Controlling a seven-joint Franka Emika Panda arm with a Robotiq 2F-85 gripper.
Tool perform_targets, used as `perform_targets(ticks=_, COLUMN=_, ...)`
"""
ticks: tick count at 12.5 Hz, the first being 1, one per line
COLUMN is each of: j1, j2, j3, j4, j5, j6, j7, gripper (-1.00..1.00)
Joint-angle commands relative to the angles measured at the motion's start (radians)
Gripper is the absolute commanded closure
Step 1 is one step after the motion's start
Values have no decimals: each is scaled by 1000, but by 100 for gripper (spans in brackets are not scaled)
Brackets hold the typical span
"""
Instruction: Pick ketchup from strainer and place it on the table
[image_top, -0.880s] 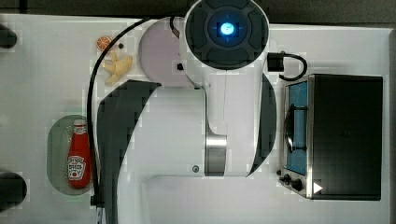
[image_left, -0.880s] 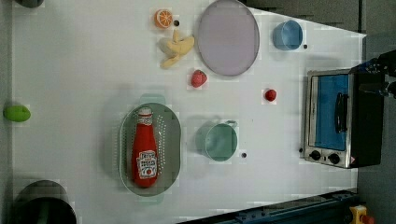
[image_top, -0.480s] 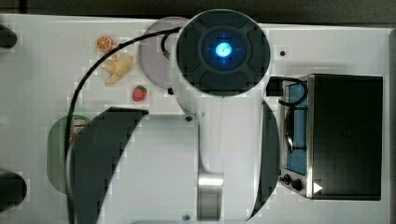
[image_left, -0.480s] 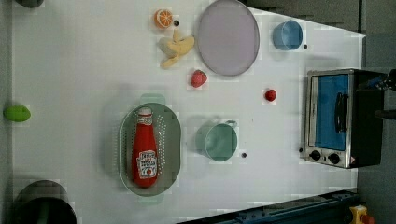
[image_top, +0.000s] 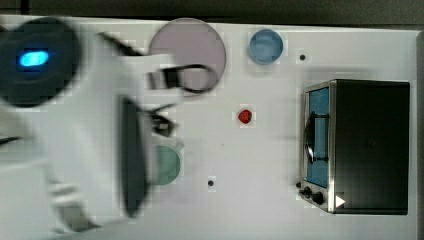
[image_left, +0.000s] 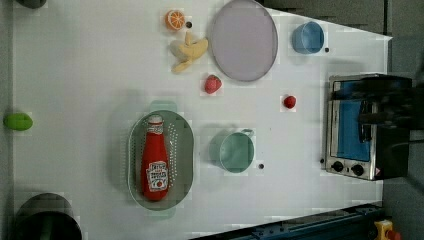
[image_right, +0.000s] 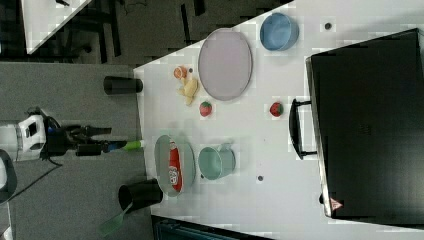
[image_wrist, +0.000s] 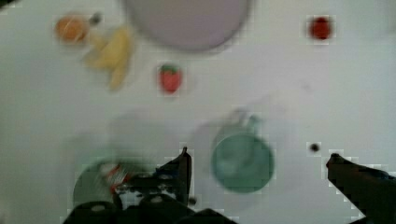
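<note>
The claw (image_wrist: 257, 161) stands spread wide and empty above the table (image_left: 90, 65), its two dark fingers (image_wrist: 180, 170) well apart in the wrist view with the green cup (image_wrist: 242, 162) showing between them on the surface below. The ketchup (image_left: 154, 160) lies flat inside the strainer (image_left: 185, 150), white cap toward the top of the left view, label facing up, apart from the claw. In the wrist view a blurred part of the strainer and the red bottle shows just beside one finger, on the side away from the cup. Beyond the claw's tips in the wrist view lie a strawberry (image_wrist: 170, 78), a banana (image_wrist: 114, 53) and an orange slice (image_wrist: 71, 28), with the lilac plate (image_wrist: 187, 21) past them and a second small red fruit (image_wrist: 320, 27) off toward the other finger. The claw hangs high over the table, just to the side of the strainer. A toaster oven (image_left: 367, 127) sits at the left view's right.
</note>
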Motion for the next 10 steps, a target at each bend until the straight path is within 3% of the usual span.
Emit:
perform_targets(ticks=1, j1=60, j2=34, j3=128, j4=-4, j5=1, j6=4, j7=19, gripper=-100)
perform_targets(ticks=6, j1=88, j2=156, j3=316, j4=-76, j5=-10, j6=99, j7=42, gripper=-100)
perform_targets(ticks=10, j1=120, j2=224, j3=343, j4=-234, j5=-46, j6=354, j7=166, gripper=-100)
